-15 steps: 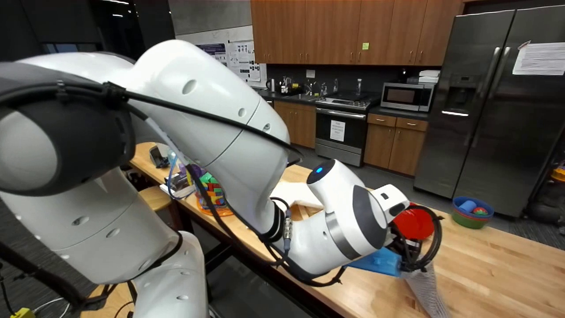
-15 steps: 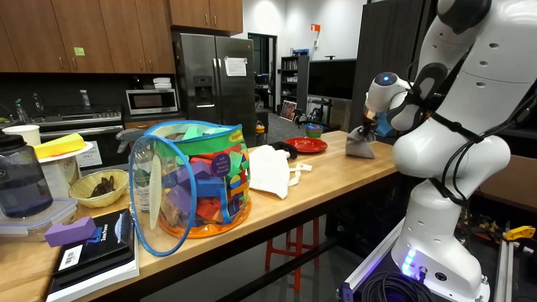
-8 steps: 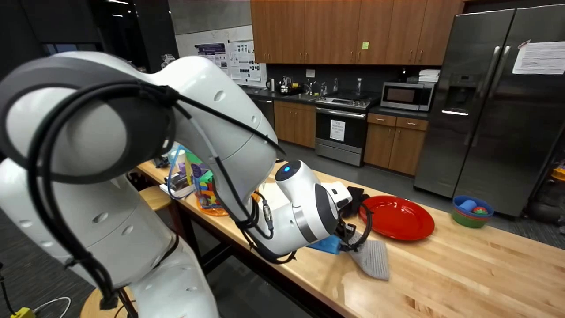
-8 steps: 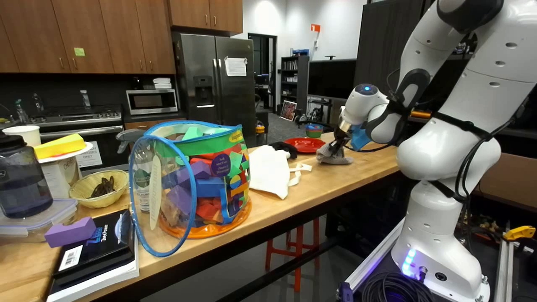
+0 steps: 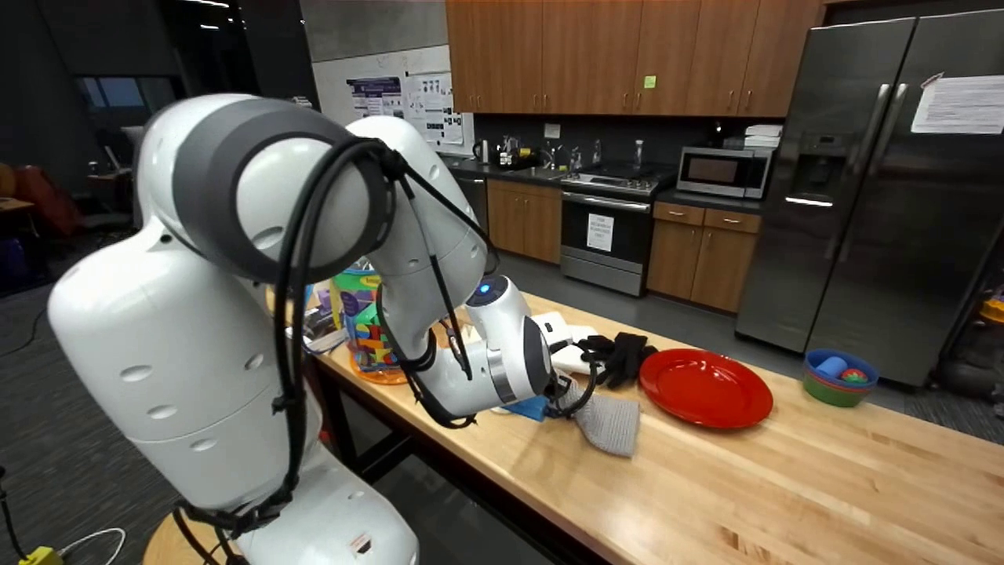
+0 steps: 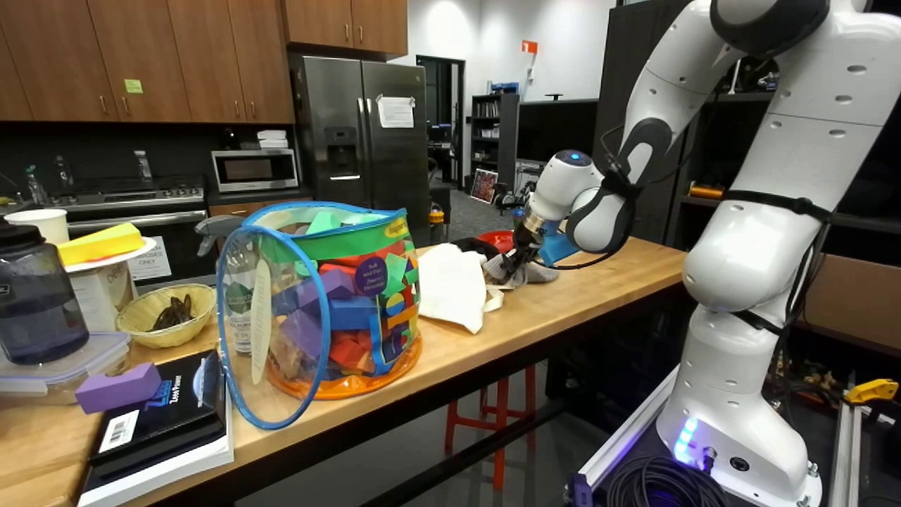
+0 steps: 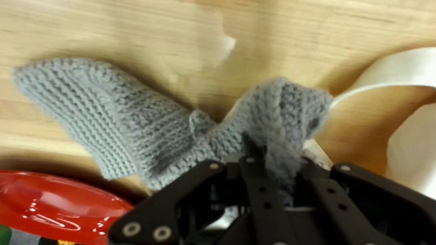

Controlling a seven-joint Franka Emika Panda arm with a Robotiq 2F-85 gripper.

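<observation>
So the arm (image 6: 746, 267) is reaching out over the wooden table (image 5: 823, 479) and its pincer (image 7: 280, 170) is clamped on a grey knit (image 7: 102, 115), jaws squeezed together on a fold of it. Hat, glove, no idea tbh, but one end is ribbed. That end sprawls off to the side, pretty low; can't tell if it's actually touching the wood. The rest is bunched up around the jaws.

There's a red plate (image 5: 706, 390) near the knit on one side, and on the opposite side a white cloth (image 6: 450, 285) with a strap (image 7: 385, 73) curling up close. A black glove (image 5: 623, 357) sits between cloth and plate, right by the rim. Past the plate are some nested bowls (image 5: 839, 395), blue on top, green at the bottom.

Well apart from all that, down the other end: a big clear bag (image 6: 359, 241) full of blocks (image 6: 352, 313), a basket (image 6: 169, 338), a dark bottle (image 6: 35, 303), and a purple block (image 6: 118, 389) on a black box (image 6: 183, 415) on a book (image 6: 183, 465). Fridge (image 5: 855, 235) and microwave (image 5: 710, 169) in the background.
</observation>
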